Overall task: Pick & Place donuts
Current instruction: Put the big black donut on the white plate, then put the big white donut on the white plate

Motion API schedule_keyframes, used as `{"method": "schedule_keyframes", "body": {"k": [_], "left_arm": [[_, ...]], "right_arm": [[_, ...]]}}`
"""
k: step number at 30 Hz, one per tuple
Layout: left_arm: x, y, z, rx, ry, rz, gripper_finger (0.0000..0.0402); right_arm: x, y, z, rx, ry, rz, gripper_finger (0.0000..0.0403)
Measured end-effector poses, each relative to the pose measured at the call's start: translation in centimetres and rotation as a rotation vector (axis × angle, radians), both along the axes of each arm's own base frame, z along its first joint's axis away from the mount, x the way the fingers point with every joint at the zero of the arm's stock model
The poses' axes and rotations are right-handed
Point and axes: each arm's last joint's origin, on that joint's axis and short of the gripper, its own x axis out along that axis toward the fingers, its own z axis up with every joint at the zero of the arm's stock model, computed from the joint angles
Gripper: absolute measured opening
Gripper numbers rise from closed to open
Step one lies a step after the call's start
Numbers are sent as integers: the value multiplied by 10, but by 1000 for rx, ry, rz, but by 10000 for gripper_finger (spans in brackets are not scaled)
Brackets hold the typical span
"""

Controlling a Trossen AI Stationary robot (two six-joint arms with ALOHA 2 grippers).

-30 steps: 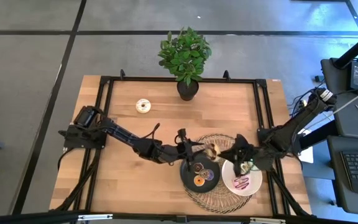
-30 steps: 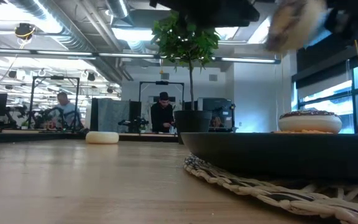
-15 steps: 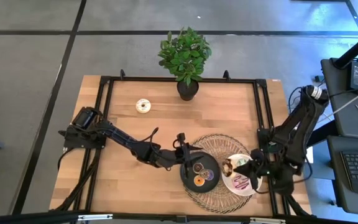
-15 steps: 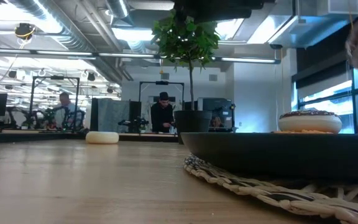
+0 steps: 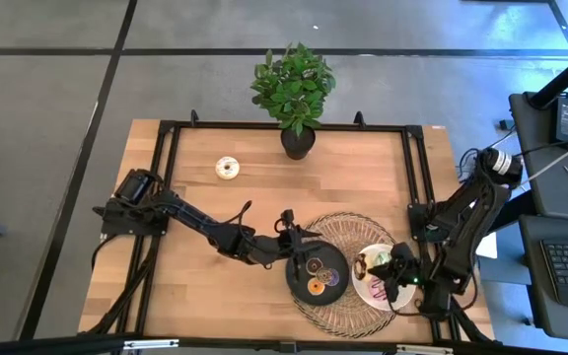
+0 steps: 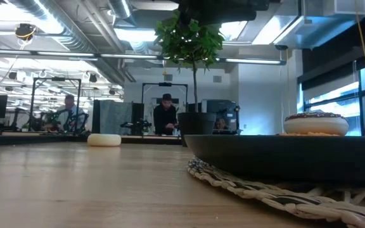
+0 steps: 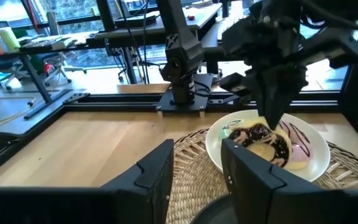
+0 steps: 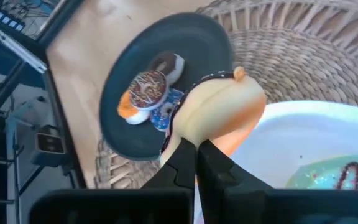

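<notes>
My right gripper [image 5: 381,268] is shut on the chocolate-iced donut [image 5: 363,264], low over the left part of the white plate [image 5: 402,296]. A pink donut [image 5: 383,289] and a green one [image 8: 331,175] lie on that plate. My left gripper [image 7: 197,177] is open and holds nothing, hovering at the far-left rim of the black plate [image 5: 296,281]. The black plate carries four mini donuts: two brown [image 5: 315,264], one orange [image 5: 316,287] and one purple [image 5: 330,277]. A white donut [image 5: 227,168] lies flat on the table, far left of centre. My right gripper pinches the chocolate donut between its two fingers at the ring's edge [image 8: 188,135], coming from above and slanting toward the table's left. The donut [image 7: 261,138] hangs tilted below the fingers, pale underside showing. Whether it touches the plate or the pink donut, I cannot tell.
Both plates sit on a round wicker mat [image 5: 341,229] near the table's near-right part. A potted plant [image 5: 294,89] stands at the middle of the far edge. Bare wood lies left of the mat and around the white donut. People stand in the room beyond the table.
My right gripper has carried the chocolate donut from above the mat's middle, close to my left gripper, toward the right and near edge and then down to the white plate. It has stayed shut on the donut.
</notes>
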Motion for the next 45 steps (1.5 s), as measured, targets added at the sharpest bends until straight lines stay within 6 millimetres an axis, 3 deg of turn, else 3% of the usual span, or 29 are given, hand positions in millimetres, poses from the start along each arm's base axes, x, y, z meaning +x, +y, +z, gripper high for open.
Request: {"method": "schedule_keyframes", "body": {"k": [8,15,26,33,37,45], "left_arm": [[0,0,0,0,0,0,125],[0,0,0,-2,-1,1,130],[0,0,0,-17,-5,3,127],[-1,1,-6,12,65,11,129],[-15,13,-10,-13,227,129,128],[-76,74,-2,-234,569,579,133]], "right_arm": [[2,5,-17,18,32,-61,8],[1,6,-19,28,76,-46,20],[-3,0,-9,48,135,-32,158],[-9,-7,5,53,276,-14,200],[-13,-13,16,-6,356,-53,206],[-17,-27,57,-216,407,-138,206]]}}
